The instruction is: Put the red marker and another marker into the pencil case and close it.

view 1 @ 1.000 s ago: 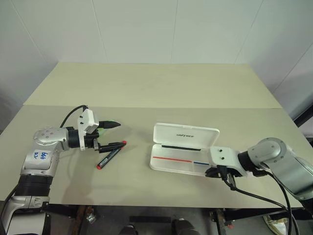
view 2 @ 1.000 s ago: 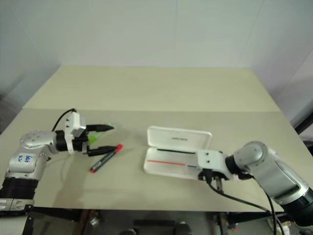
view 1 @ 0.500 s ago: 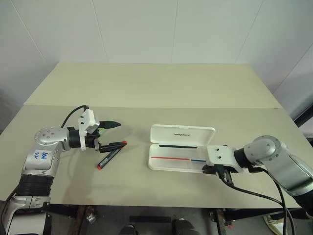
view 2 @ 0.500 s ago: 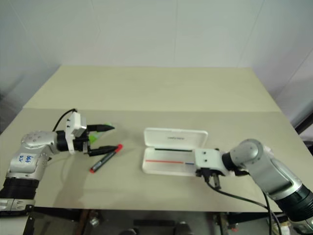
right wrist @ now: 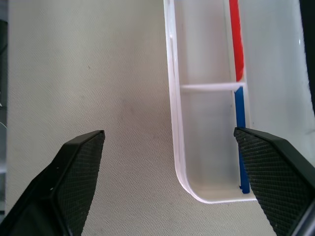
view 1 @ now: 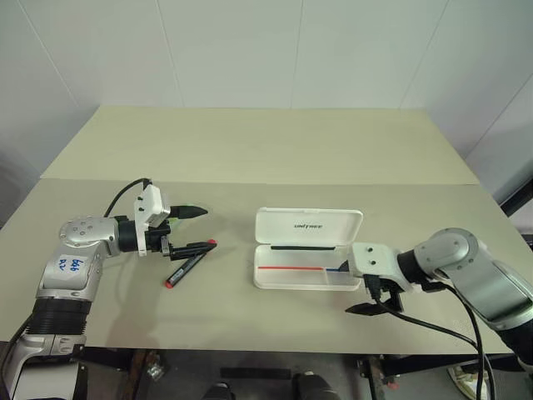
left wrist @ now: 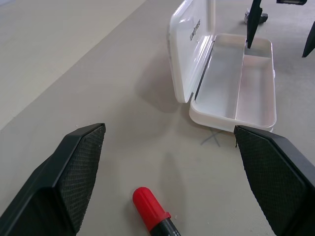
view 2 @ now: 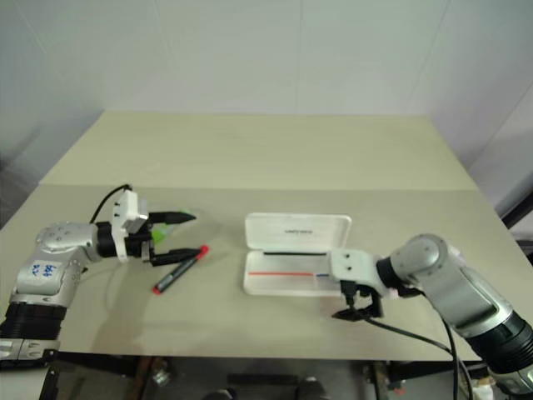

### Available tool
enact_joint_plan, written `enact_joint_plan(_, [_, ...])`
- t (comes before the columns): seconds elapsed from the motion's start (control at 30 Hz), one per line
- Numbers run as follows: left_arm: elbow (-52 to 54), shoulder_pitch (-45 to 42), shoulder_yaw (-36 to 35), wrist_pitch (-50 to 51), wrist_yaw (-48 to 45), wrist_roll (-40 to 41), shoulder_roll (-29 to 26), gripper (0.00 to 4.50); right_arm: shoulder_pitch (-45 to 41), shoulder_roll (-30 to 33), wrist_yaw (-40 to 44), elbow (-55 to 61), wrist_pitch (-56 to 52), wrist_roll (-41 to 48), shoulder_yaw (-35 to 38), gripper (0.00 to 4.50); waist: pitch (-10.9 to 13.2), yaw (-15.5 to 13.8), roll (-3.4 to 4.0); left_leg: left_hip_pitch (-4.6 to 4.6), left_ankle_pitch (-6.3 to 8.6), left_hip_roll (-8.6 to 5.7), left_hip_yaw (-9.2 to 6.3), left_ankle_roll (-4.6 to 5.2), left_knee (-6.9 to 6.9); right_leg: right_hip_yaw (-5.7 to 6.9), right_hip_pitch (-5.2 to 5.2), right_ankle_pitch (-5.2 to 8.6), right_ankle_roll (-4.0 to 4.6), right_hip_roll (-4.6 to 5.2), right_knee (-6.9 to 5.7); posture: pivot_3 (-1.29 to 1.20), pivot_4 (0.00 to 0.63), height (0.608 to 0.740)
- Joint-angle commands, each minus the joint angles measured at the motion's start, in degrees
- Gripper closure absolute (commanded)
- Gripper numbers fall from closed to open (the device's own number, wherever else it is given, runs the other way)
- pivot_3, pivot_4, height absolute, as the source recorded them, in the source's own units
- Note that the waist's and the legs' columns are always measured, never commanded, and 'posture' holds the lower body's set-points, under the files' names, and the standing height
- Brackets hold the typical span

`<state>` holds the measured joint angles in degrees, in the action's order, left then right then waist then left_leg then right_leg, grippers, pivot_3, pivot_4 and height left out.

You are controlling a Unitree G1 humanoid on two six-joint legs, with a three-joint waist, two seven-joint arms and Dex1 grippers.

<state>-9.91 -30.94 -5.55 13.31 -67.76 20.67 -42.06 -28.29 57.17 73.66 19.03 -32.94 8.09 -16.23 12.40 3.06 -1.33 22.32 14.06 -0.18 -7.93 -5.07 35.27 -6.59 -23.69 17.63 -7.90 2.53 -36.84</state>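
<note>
Red marker (view 1: 187, 267) lies on bench (view 1: 250, 167) at our left gripper (view 1: 200, 228), fingers spread, empty. We lower, pinch mid-barrel. Right gripper (view 1: 356, 289) fingers spread beside open pencil case (view 1: 306, 260).

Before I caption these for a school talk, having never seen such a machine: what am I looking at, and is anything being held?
A humanoid robot with two arms works at a table. Two pictures come from its head, looking down; the other two come from cameras on each wrist, with black fingers at the bottom corners. On the table lie the open white pencil case, the red marker and a light green highlighter. The left tool is open over the markers; the right tool is open at the case's right end. Neither holds anything.
</note>
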Motion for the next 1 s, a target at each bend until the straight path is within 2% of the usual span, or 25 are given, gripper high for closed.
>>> enact_joint_plan(0.03, [2.08,0.60,-1.47,0.32,0.11,1.20,-1.11,0.00,1.29,1.07,1.54,2.64,-0.27,4.53,4.94,0.05,0.00,-0.04,0.00,0.00,0.00,0.00,0.00,0.00,0.00,0.00,0.00,0.00,0.00,0.00,0.01,0.00,0.150,0.740])
enact_joint_plan(0.27, [5.58,4.75,-3.73,1.99,2.12,2.00,-1.93,0.00,7.50,0.01,0.87,3.50,0.88,12.86,13.82,0.05,0.00,-0.03,0.00,0.00,0.01,0.00,0.00,0.01,0.00,0.00,0.03,0.00,0.00,0.00,0.02,0.00,0.150,0.740])
enact_joint_plan(0.47, [10.53,10.68,-6.80,4.12,5.83,2.89,-2.12,0.00,11.48,-5.87,-2.77,3.41,4.00,19.99,22.05,0.05,0.00,-0.02,-0.01,-0.08,0.00,0.02,0.00,0.01,0.01,-0.01,0.09,0.00,0.00,-0.01,-0.02,0.00,0.150,0.740])
enact_joint_plan(0.73, [16.37,17.78,-10.00,7.08,9.37,4.38,-2.39,0.00,14.18,-11.42,-7.14,3.05,9.79,21.99,26.06,0.05,-0.01,-0.09,-0.02,-0.11,0.00,0.02,0.00,0.01,0.02,-0.01,0.14,0.00,0.00,0.00,-0.01,0.00,0.150,0.740])
enact_joint_plan(0.87, [17.29,20.30,-9.95,6.22,11.39,3.20,-1.84,0.00,15.92,-10.42,-6.79,4.02,9.38,24.70,28.01,0.05,0.00,-0.21,-0.03,-0.12,0.00,0.02,0.00,0.01,0.02,-0.01,0.16,0.00,0.01,-0.01,0.00,0.00,0.150,0.740])
enact_joint_plan(1.0, [18.28,23.36,-10.31,4.39,17.29,0.85,0.41,0.00,15.61,-10.34,-8.85,4.28,9.66,24.72,28.66,0.05,-0.01,-0.11,-0.02,-0.13,0.00,0.02,0.01,0.01,0.02,-0.02,0.18,0.00,0.01,0.00,0.03,0.00,0.150,0.740])
